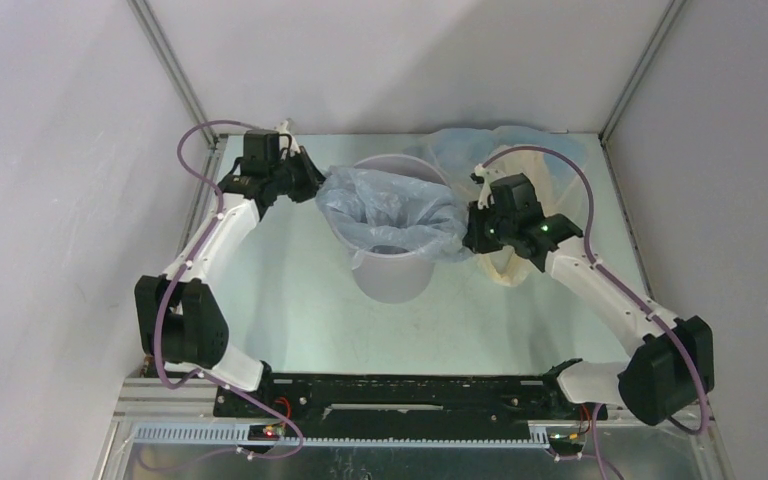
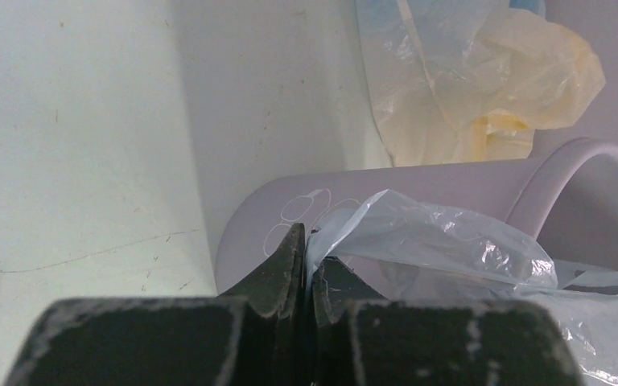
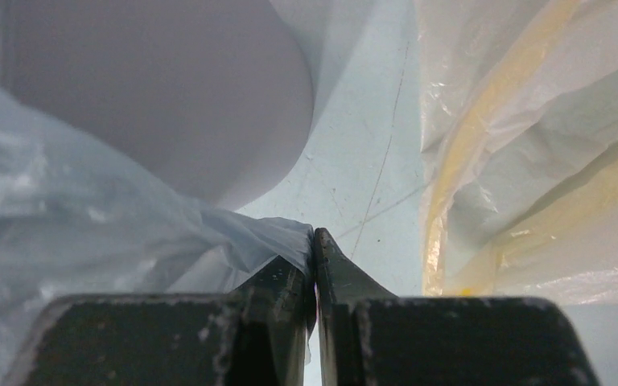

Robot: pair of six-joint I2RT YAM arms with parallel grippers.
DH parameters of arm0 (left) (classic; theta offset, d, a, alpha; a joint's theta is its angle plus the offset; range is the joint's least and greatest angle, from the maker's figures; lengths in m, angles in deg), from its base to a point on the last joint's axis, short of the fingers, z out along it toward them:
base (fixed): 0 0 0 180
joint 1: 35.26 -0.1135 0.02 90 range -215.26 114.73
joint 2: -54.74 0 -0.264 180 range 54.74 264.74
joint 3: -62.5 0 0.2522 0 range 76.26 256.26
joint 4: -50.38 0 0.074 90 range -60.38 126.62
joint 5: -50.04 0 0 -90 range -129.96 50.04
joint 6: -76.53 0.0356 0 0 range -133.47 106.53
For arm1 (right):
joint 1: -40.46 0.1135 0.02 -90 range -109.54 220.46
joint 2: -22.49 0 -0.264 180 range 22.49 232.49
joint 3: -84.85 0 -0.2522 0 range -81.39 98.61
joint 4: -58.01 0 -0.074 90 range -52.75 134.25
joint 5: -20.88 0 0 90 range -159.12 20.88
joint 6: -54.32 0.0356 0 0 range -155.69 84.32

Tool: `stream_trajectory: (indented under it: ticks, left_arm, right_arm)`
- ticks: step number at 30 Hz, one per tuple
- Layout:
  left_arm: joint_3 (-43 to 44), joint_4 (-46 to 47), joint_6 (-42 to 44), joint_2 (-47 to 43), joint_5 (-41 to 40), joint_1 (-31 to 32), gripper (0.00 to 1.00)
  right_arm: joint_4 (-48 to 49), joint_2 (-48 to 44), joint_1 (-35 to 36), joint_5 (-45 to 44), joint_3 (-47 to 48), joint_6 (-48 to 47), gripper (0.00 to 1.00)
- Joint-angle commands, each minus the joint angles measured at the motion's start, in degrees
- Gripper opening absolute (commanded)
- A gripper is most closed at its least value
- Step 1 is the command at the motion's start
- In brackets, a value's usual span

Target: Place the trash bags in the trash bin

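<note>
- Stretching across the mouth of the grey bin (image 1: 392,278), the blue-grey bag (image 1: 390,205) sits draped over the rim, its middle sagging into the opening. Partly in, by my read, not seated.
- Left fingers (image 2: 286,265) are closed on the film's left edge, outside the bin wall. Pinching it there holds that side spread.
- Right fingers (image 3: 334,265) are clamped on the opposite edge, pulled just past the rim, so the two grips hold the bag open like a liner.
- Cream-yellow bag (image 1: 508,262) and a pale blue bag (image 1: 480,145) lie on the tabletop (image 1: 280,290) behind and right of the bin, neither one gripped, waiting their turn.
</note>
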Motion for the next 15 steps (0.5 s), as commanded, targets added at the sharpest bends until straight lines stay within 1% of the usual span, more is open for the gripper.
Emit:
stream_trajectory:
  ticks: [1,6,9,12,15]
  left_arm:
    - [0.9,1.8,-0.6,0.7,1.6,-0.5,0.09]
    - [-0.3,4.2,-1.9,1.5,5.1,-0.5,0.11]
    - [-0.8,4.6,-2.0,1.0,6.3,-0.5,0.13]
    - [-2.0,5.6,-2.4,-0.2,7.5,-0.5,0.14]
    - [-5.2,10.1,-5.0,-2.0,9.4,-0.1,0.13]
  right_arm:
    - [2.0,-4.6,-0.9,0.9,-2.2,0.5,0.09]
    - [5.2,-3.0,-0.9,8.0,-5.6,2.0,0.09]
    - [7.7,-4.2,-0.3,11.7,-7.6,2.7,0.11]
    - [7.7,-6.2,2.9,12.7,-8.0,1.4,0.14]
    - [6.7,-7.6,8.2,10.3,-8.0,0.4,0.18]
